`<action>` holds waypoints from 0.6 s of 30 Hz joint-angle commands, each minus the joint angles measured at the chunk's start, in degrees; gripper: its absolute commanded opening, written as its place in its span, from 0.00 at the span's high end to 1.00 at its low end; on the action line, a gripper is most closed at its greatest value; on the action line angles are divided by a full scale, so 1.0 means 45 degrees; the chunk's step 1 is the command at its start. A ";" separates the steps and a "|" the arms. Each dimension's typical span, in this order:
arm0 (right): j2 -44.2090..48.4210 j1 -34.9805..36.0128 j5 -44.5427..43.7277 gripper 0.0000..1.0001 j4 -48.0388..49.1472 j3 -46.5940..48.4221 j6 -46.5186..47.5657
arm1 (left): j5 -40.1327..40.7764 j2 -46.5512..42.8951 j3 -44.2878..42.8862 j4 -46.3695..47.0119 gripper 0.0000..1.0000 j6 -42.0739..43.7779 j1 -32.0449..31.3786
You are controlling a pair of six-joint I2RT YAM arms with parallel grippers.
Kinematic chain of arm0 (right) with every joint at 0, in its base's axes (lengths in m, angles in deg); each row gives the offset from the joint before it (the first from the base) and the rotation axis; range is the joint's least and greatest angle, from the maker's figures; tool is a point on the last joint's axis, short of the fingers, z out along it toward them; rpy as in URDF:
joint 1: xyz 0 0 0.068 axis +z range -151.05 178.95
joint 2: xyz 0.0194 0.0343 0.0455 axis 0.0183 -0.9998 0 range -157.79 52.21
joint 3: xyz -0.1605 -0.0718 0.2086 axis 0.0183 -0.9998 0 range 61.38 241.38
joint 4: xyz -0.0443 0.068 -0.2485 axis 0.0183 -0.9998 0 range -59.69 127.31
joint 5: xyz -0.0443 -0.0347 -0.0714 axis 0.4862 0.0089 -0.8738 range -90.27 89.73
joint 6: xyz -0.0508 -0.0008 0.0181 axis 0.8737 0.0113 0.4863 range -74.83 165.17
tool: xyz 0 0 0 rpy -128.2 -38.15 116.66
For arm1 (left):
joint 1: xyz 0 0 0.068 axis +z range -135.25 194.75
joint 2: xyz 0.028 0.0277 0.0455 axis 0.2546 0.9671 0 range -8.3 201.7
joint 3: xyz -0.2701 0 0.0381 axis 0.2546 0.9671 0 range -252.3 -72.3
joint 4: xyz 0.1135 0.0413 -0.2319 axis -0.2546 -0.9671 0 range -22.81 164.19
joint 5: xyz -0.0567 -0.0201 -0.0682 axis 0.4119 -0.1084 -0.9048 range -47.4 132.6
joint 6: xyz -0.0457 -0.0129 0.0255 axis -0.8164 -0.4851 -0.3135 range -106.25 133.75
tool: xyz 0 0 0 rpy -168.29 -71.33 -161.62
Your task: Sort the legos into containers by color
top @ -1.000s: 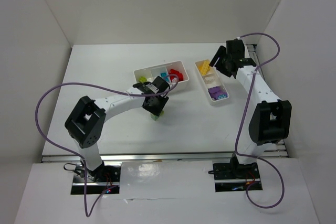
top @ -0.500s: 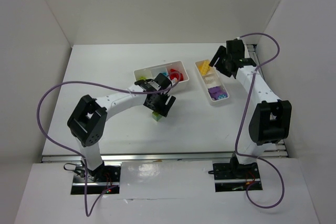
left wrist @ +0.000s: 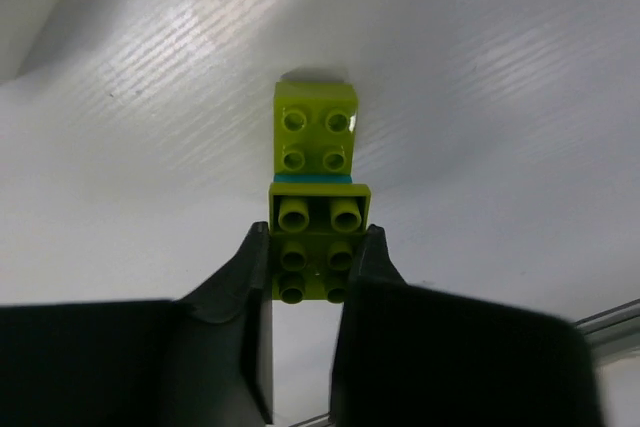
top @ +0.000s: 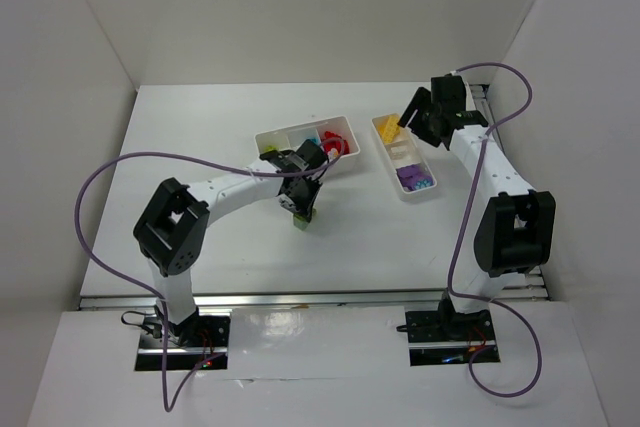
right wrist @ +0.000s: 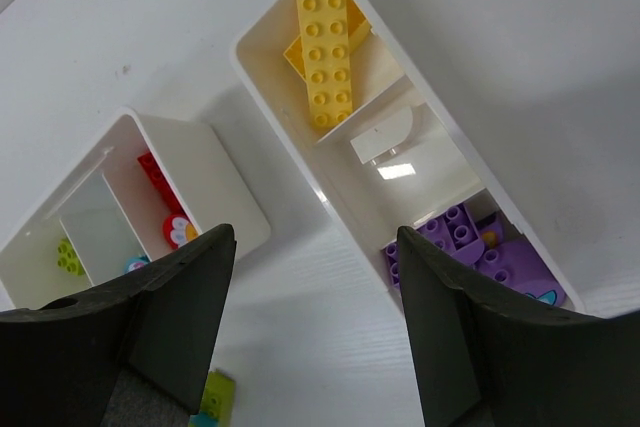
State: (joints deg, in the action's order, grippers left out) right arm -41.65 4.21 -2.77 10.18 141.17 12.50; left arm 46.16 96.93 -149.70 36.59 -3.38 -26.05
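In the left wrist view my left gripper is shut on a lime green lego, one finger on each side. A thin teal strip and another lime green lego sit just beyond it, low over the white table. From above, the left gripper is below the wider container. My right gripper stands open and holds nothing, hovering over the narrow container, which has yellow legos and purple legos in it. The right gripper is at the narrow container's far end.
The wider container holds a red lego and a lime green lego in separate compartments. The narrow container's middle compartment shows only white. White walls enclose the table on three sides.
My left gripper shifted slightly over the lime green lego and closed on it. The right arm has not moved.
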 commanded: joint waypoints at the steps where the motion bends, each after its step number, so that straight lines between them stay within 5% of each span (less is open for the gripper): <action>1: 0.0253 -0.0055 0.0417 0.27 0.0035 0.0121 0.0247 | 0.0070 -0.0259 -0.0960 -0.0489 1.00 -0.0023 0.0080; 5: 0.0429 -0.0289 0.3379 0.27 0.0462 -0.0152 0.1729 | -0.2775 -0.1312 -0.2387 -0.0764 1.00 0.0347 0.1290; 9: 0.1092 -0.0719 1.0028 0.25 0.1923 -0.1145 0.3117 | -0.6894 -0.1997 -0.2818 -0.0063 1.00 0.0174 0.2949; 14: 0.1386 -0.0719 1.3989 0.18 0.2943 -0.1909 0.3566 | -1.2531 -0.2270 -0.2373 0.1594 1.00 -0.1131 0.5096; 18: 0.1231 -0.0271 1.5613 0.09 0.3277 -0.1991 0.4034 | -1.5059 -0.2271 -0.1763 0.4252 1.00 -0.2557 0.5744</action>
State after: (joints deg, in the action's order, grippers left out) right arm -38.07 1.63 55.15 19.73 131.75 26.97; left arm -4.77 87.51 -158.86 47.04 -9.28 -0.52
